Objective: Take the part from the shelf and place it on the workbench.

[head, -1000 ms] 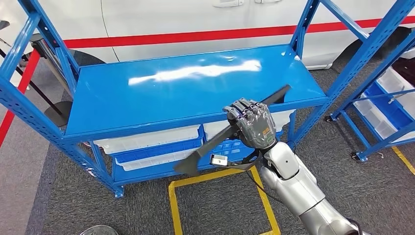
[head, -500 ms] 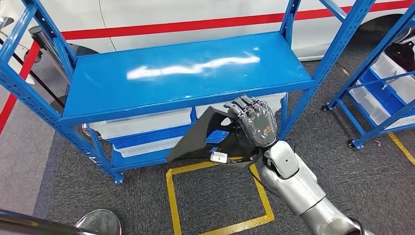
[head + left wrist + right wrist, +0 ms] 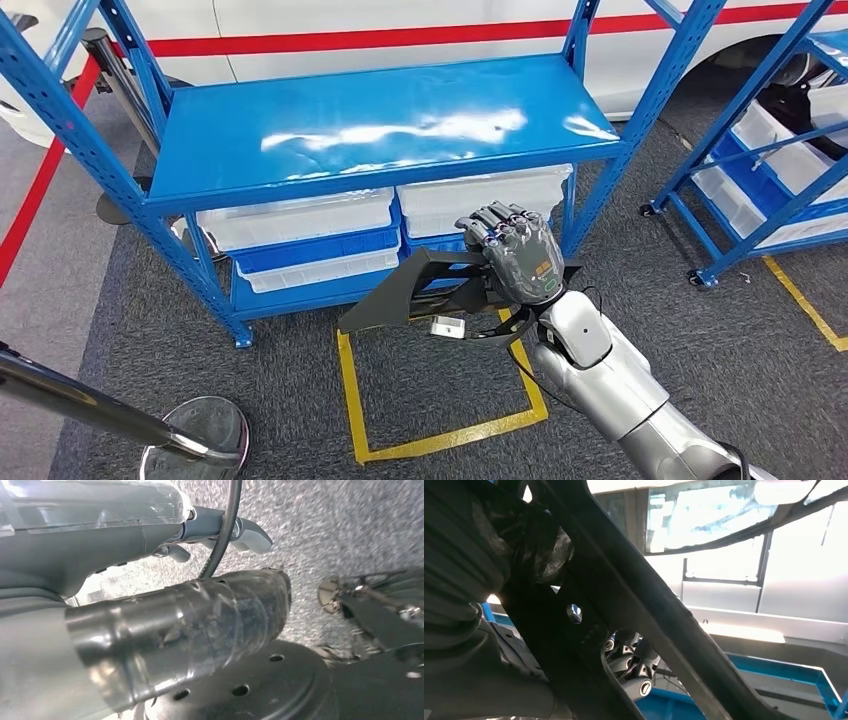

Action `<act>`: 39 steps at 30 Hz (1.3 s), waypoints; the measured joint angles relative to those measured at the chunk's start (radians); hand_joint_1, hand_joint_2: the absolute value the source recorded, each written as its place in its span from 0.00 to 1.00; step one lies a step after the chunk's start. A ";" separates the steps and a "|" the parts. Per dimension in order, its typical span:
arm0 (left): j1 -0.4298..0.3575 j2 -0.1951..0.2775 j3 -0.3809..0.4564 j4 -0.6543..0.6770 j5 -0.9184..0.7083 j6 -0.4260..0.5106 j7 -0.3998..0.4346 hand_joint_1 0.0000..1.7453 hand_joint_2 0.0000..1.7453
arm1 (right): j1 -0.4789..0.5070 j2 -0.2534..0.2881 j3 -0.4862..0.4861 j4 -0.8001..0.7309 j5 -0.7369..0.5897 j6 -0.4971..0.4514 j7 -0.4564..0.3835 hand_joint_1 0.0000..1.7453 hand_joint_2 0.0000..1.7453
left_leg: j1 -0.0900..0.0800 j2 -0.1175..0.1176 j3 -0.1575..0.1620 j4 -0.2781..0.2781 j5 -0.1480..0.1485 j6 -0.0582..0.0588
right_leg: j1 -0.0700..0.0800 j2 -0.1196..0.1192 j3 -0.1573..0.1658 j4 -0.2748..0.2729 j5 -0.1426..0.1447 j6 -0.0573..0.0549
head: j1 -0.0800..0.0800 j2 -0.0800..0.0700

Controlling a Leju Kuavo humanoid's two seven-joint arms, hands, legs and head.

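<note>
Backing off from the blue shelf, the whole head view had shifted: the rack sat farther toward twelve o'clock than a second earlier, a stanchion base had come in at seven o'clock, and the part had swung from a thin edge-on bar to a flat wedge. The right hand had its fingers closed round the black bracket-like part, carried in the air above the yellow floor marking, clear of the shelf. The left hand hung by the floor; I could not tell its state. Judging from the long overhang toward nine o'clock, a turn might clip an upright or twist the part loose.
</note>
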State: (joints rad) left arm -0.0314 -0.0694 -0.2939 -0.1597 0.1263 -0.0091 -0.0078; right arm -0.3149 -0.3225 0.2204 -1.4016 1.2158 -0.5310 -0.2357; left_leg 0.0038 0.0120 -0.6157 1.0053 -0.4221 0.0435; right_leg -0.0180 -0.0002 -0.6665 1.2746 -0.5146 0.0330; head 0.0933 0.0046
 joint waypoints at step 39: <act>0.010 0.009 0.000 0.005 0.011 -0.009 0.007 0.00 0.00 | -0.082 -0.027 0.055 0.047 -0.026 0.000 0.077 1.00 1.00 | -0.006 -0.107 -0.074 0.036 0.036 -0.051 | -0.003 0.024 0.137 -0.240 0.002 -0.057 | -0.002 0.000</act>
State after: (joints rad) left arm -0.0215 -0.0600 -0.2937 -0.1552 0.1377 -0.0176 -0.0006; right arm -0.3968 -0.3491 0.2750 -1.3545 1.1893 -0.5310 -0.1584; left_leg -0.0021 -0.0947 -0.6898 1.0413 -0.3857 -0.0070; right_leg -0.0214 0.0241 -0.5294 1.0346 -0.5124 -0.0236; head 0.0917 0.0045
